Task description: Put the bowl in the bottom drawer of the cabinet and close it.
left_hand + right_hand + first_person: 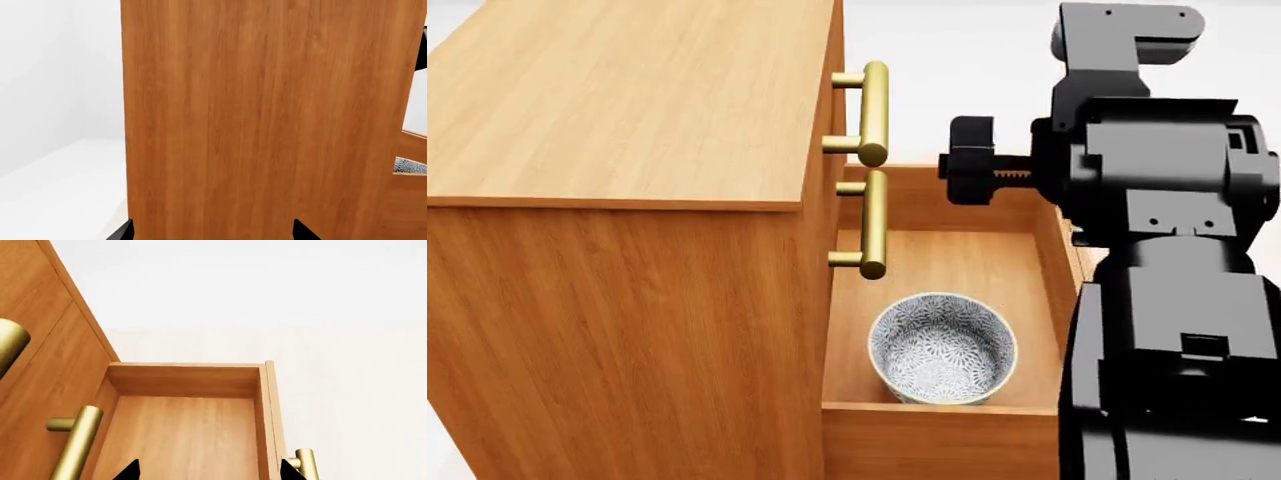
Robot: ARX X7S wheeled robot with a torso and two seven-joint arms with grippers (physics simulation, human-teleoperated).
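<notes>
Two black fingertips (125,234) poking into the left wrist view, spread wide with nothing between them, so left gripper (212,233) loose and empty. Parked close by the tall brown side of the cabinet (267,115), with wood filling most of the picture. Off at one edge, just a thin slice of the speckled bowl (408,165). Next, the head view, looking down. Bottom drawer (941,425) pulled far out, with the bowl sitting upright on its floor, close to the near wall and well apart from the far one. Above it, two brass handles (874,110) of the upper drawers, both shut. Big black right arm (1168,260) hanging over the drawer's outer end and hiding its own fingers from this side. Last, the right wrist view. Two dark tips spread wide again, nothing pinched, so right gripper (209,473) let go and empty too. Bare drawer floor ahead, and the drawer's own bar handle (305,462) just beside one tip. Bowl part most likely done; only the closing left. Probably a hard, smooth, light bowl, easy to chip, best held by the rim if ever moved. Drawer likely stiff and slidy — best pushed gently at the front or the bar, to keep the bowl from skidding and knocking the wood.
</notes>
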